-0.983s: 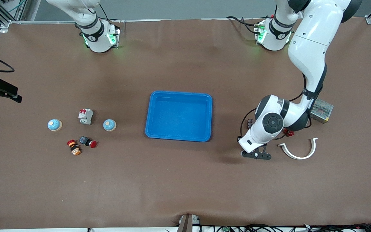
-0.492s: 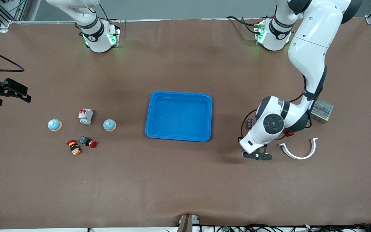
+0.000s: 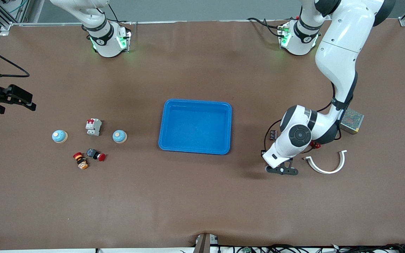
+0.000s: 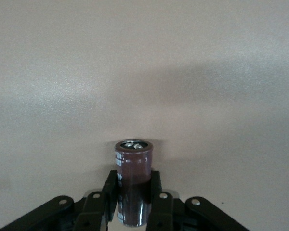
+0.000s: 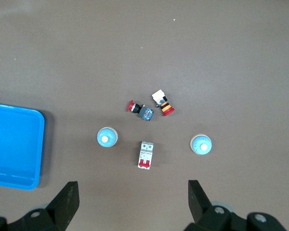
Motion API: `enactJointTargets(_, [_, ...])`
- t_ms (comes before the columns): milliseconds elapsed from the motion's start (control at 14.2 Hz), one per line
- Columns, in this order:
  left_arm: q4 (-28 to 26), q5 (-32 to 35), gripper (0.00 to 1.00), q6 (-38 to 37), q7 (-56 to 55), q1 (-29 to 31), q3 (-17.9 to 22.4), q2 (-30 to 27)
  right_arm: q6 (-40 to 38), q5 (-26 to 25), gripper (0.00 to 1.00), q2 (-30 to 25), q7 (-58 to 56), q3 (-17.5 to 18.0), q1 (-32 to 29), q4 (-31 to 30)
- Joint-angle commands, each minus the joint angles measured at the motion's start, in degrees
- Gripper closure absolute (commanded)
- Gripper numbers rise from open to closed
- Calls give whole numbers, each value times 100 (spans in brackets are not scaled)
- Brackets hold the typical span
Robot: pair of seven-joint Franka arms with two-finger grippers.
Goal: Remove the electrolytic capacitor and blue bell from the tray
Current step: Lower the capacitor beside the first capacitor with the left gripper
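My left gripper [image 3: 280, 170] is low over the table between the blue tray [image 3: 195, 102] and a white curved piece. It is shut on a dark brown cylindrical capacitor [image 4: 133, 173], which stands upright between the fingers [image 4: 155, 190] in the left wrist view. Two blue bells [image 3: 59, 136] [image 3: 120, 136] sit on the table toward the right arm's end. My right gripper [image 3: 15, 107] is open and empty, high over the table's edge at that end. The right wrist view shows its fingers [image 5: 67, 202] wide apart above both bells [image 5: 107, 138] [image 5: 201, 145].
A white circuit breaker [image 3: 93, 127] sits between the bells. Two red push buttons [image 3: 96, 154] [image 3: 80, 160] lie nearer the front camera. A white curved piece [image 3: 327, 163] and a metal box [image 3: 352, 120] lie by the left arm.
My right gripper has moved in from the table's edge toward the bells. My left gripper has shifted only slightly, with the capacitor still in it.
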Motion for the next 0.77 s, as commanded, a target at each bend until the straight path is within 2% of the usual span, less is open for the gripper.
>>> enactJointTargets(0, [-7, 140, 100, 156, 43, 45, -24, 111, 125, -47, 0, -154, 625, -31, 148, -200])
enactJointTargets(281, [1, 140, 100, 156, 34, 45, -24, 146, 64, -91, 0, -145, 636, -31, 114, -103])
enactJointTargets(351, [1, 140, 69, 156, 8, 45, -24, 146, 64, -91, 0, -145, 636, -31, 105, -85])
enactJointTargets(421, [1, 131, 28, 156, -53, 45, -24, 146, 64, -91, 0, -145, 627, -31, 105, -85])
enactJointTargets(562, [1, 131, 0, 156, -71, 37, -24, 146, 55, -91, 0, -145, 618, -31, 105, -85])
enactJointTargets(702, [1, 122, 0, 156, -89, 37, -24, 146, 46, -91, 0, -145, 601, -31, 114, -85])
